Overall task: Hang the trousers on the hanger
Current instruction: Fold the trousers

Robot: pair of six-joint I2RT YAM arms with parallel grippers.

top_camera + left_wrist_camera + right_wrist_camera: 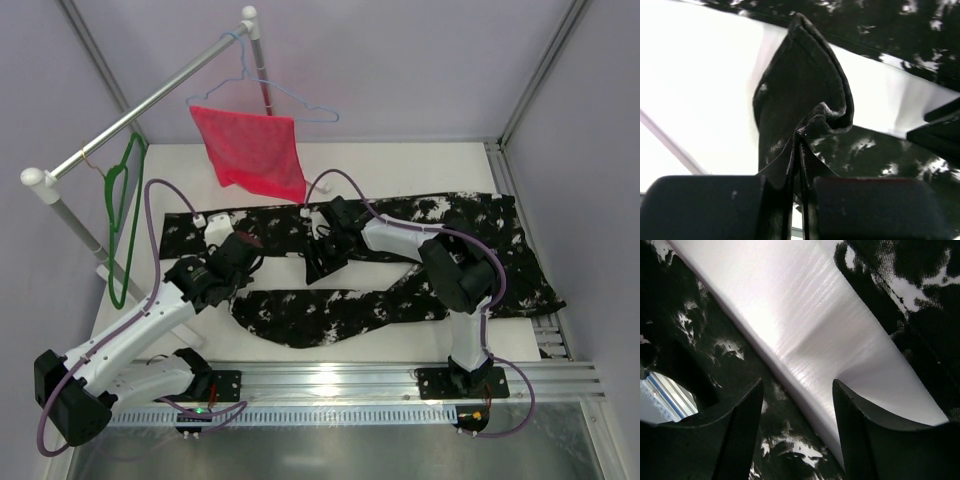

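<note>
- Plain white counter (420,165), pale lilac walls all round, silver metal frame posts in the far corners.
- Big black fabric trousers with white splotches (400,275) lie spread across the counter, legs pointing left, with a strip of bare counter between them.
- Left tool (797,187) is clamped tight on a pinched-up fold of the trousers, toward their left end.
- Right tool (797,405) has its jaws apart, gripping nothing, sitting over a trouser-leg edge and that bare strip.
- Thin bright green clothes hanger (124,215) hangs off a slanted silver rail (150,105) at the left, beside the trousers' left end.
- Pale blue wire hanger (285,100) on the same rail carries a red mesh cloth (250,150).
</note>
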